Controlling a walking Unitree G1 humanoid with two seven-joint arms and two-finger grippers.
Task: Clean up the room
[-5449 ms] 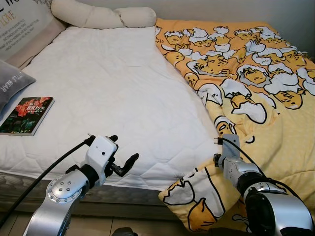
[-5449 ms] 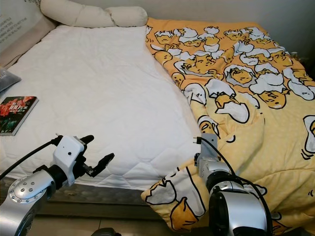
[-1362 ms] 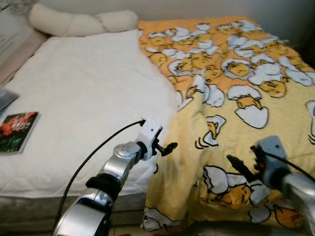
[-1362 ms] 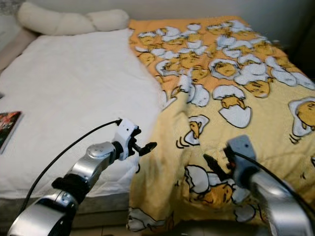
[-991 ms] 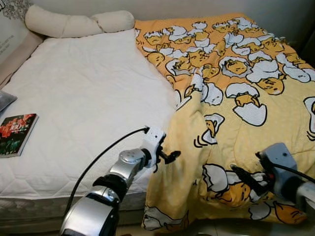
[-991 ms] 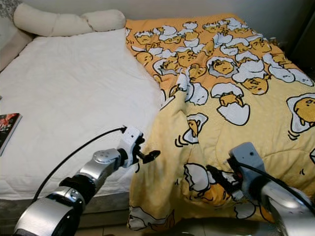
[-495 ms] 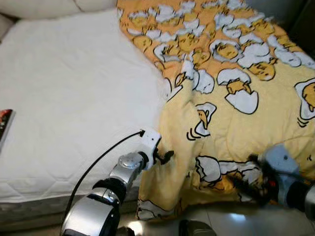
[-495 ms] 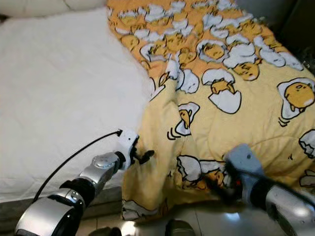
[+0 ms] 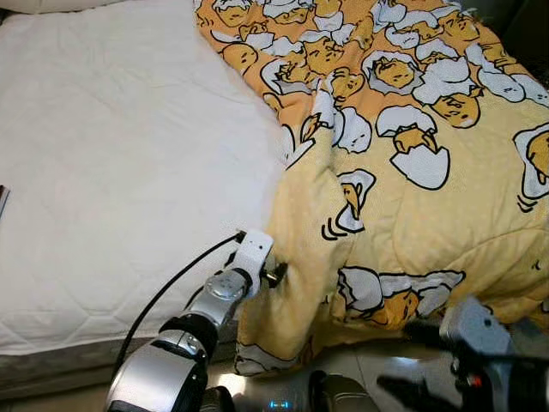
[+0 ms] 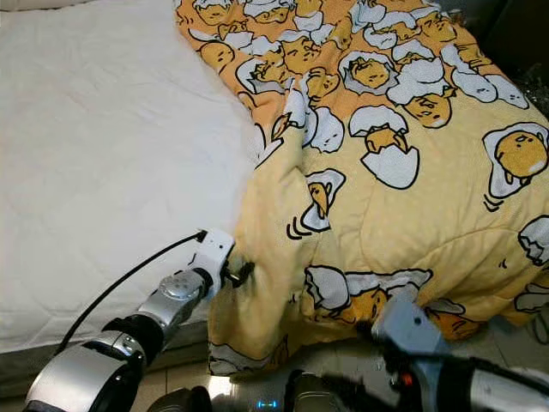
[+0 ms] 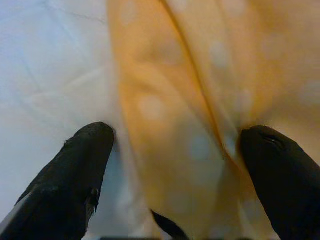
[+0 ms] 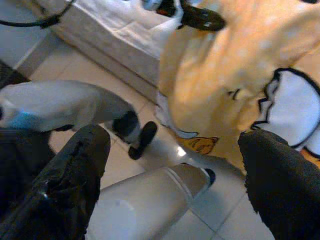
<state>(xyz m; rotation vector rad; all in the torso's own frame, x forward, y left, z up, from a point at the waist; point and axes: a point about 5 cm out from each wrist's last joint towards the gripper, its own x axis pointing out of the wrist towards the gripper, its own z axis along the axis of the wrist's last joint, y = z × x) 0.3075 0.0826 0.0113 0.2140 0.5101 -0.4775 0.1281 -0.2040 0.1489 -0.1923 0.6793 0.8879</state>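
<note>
Now reaching the left gripper (image 9: 276, 275) into the near edge of the blanket (image 9: 412, 129), keeping its fingers (image 11: 75, 175) spread wide with a yellow fold bulging between them, touching cloth but not yet pinching. Lying mostly beyond and to the right of those fingers, draping off the bed (image 9: 111, 154) just below them toward the floor (image 12: 165, 135). Showing white sheet right beside one finger, yellow cloth against the other.

Holding the right gripper (image 9: 412, 365) low over the floor, fingers (image 12: 65, 185) parted around nothing, hanging blanket hem just ahead of them and not touching.

Risking several things, judging from this:
- Closing on a shallow fold and letting it slip out once pulling, since only a soft ridge is sitting between the fingers.
- Catching the sheet along with the blanket, given how close the white cloth is lying to one finger, and dragging it askew.
- Pulling one-handed while the right fingers are gripping nothing, bunching the blanket into a heap instead of spreading it.
- Tugging toward the body and sliding more cloth off the bed onto the floor.
- Snagging the black cable (image 9: 171, 287) trailing behind the left fingers.
</note>
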